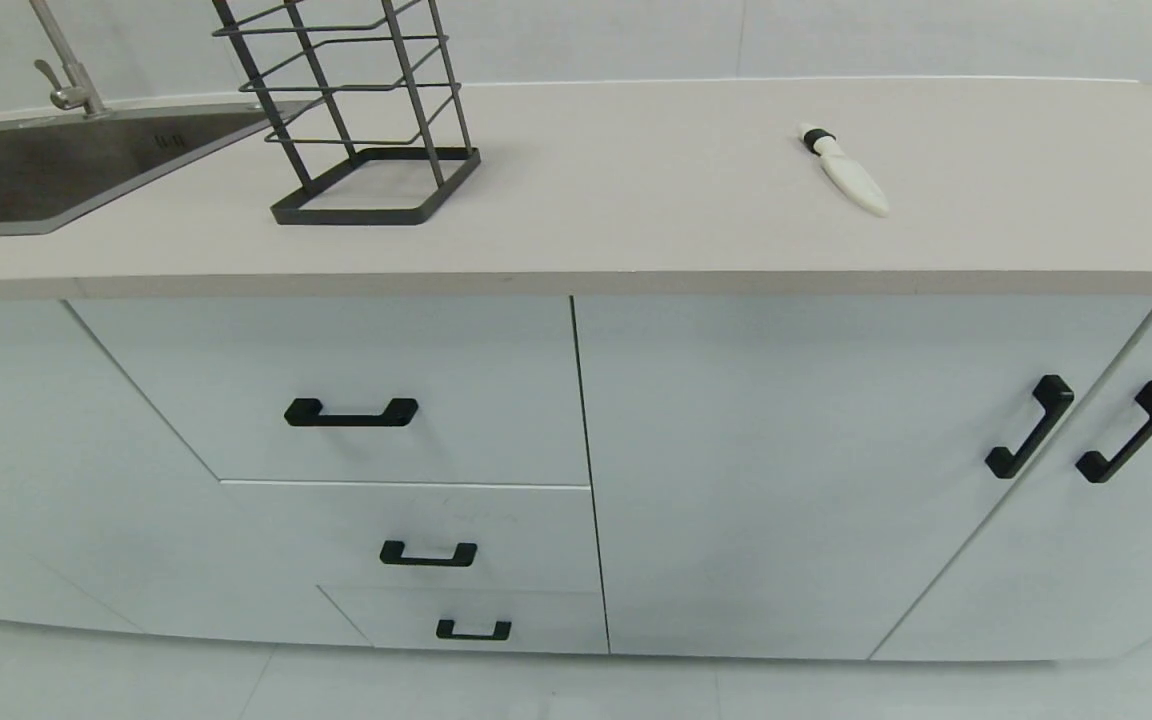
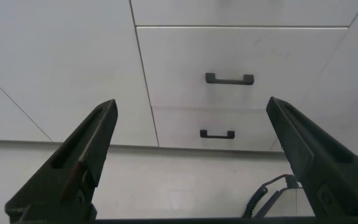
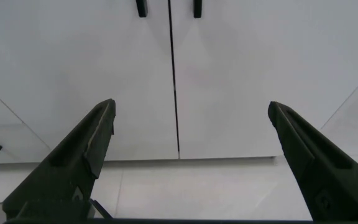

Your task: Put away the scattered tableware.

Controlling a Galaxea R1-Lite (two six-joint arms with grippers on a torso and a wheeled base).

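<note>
White black-banded slim utensil [image 1: 844,170], upper right on the pale surface [image 1: 636,200], would best be pinched across its width by the right gripper [image 3: 190,104], its fingers gaping empty like the left gripper's [image 2: 190,104].

Your left gripper [image 2: 191,102] has its jaws spread wide, facing the white cabinet [image 2: 61,56]. Between the jaws you see two stacked drawers: the upper black handle [image 2: 229,78] sits above the lower black handle [image 2: 217,134]. Beneath them is pale floor [image 2: 166,180], and a black cable [image 2: 258,200] curls near one jaw.
</note>
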